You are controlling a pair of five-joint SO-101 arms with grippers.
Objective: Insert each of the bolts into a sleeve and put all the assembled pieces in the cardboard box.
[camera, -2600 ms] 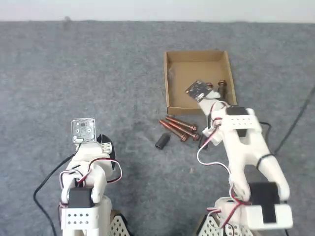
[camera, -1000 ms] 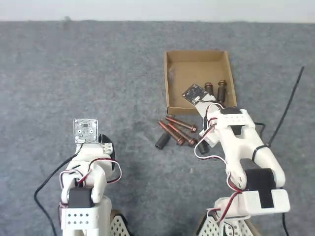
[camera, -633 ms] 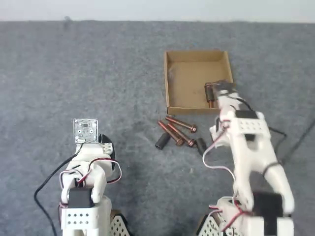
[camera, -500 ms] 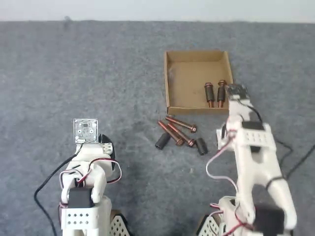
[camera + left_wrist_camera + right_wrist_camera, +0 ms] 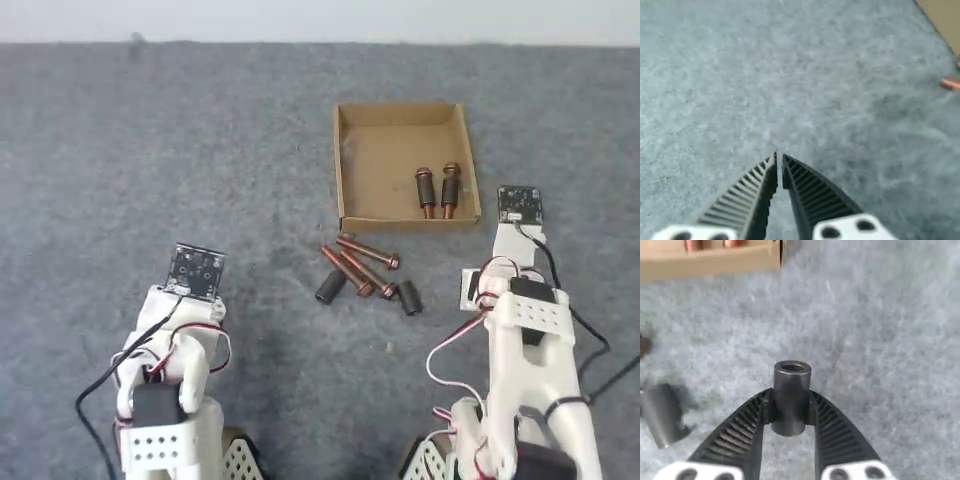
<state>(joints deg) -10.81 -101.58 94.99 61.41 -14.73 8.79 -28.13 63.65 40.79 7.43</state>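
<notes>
Sleeve clamped upright in my right gripper, my left gripper pressed together empty; three bolts lie at six o'clock from the cardboard box, so I judge that next a bolt must be fetched and aligned with its bore.

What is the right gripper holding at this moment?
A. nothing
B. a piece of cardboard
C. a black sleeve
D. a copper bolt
C: in the right wrist view the right gripper is shut on a black sleeve, its open end showing.
</notes>
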